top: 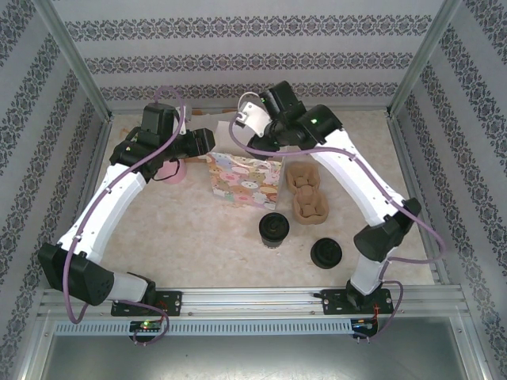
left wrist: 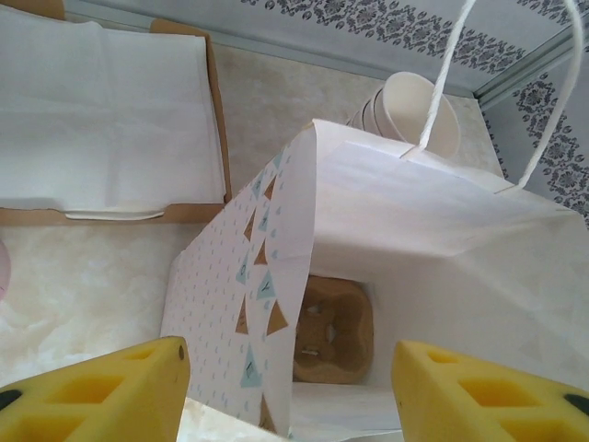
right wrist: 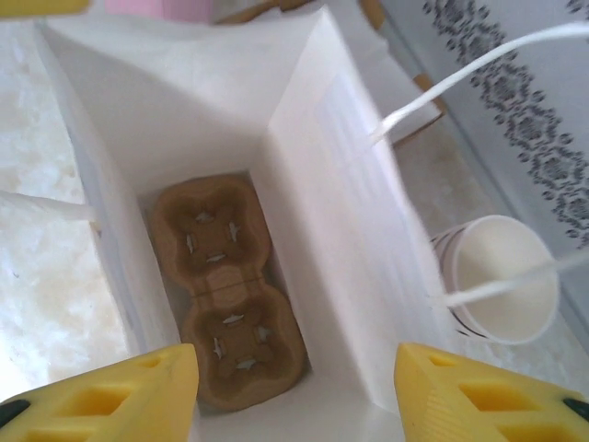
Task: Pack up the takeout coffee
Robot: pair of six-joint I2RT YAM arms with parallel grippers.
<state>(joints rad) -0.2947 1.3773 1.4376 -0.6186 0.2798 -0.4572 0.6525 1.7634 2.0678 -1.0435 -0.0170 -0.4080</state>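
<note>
A patterned paper bag [top: 242, 180] stands open mid-table. A brown two-cup carrier [right wrist: 230, 295] lies on its floor, also seen in the left wrist view as the carrier [left wrist: 333, 330]. My left gripper [left wrist: 290, 396] hangs open above the bag's left wall [left wrist: 235, 276]. My right gripper [right wrist: 294, 396] hangs open over the bag's mouth, with nothing between its yellow fingers [right wrist: 120, 401]. Two round black-lidded things [top: 275, 229] [top: 326, 253] stand in front of the bag. From above I cannot tell which is the takeout coffee.
Another brown carrier lies right of the bag. A stack of lidless cream cups [left wrist: 419, 110] stands behind it. A cardboard tray of white napkins [left wrist: 101, 110] sits at the back left, and a pink thing [top: 176, 170] left of the bag. The bag's back string handle stands up.
</note>
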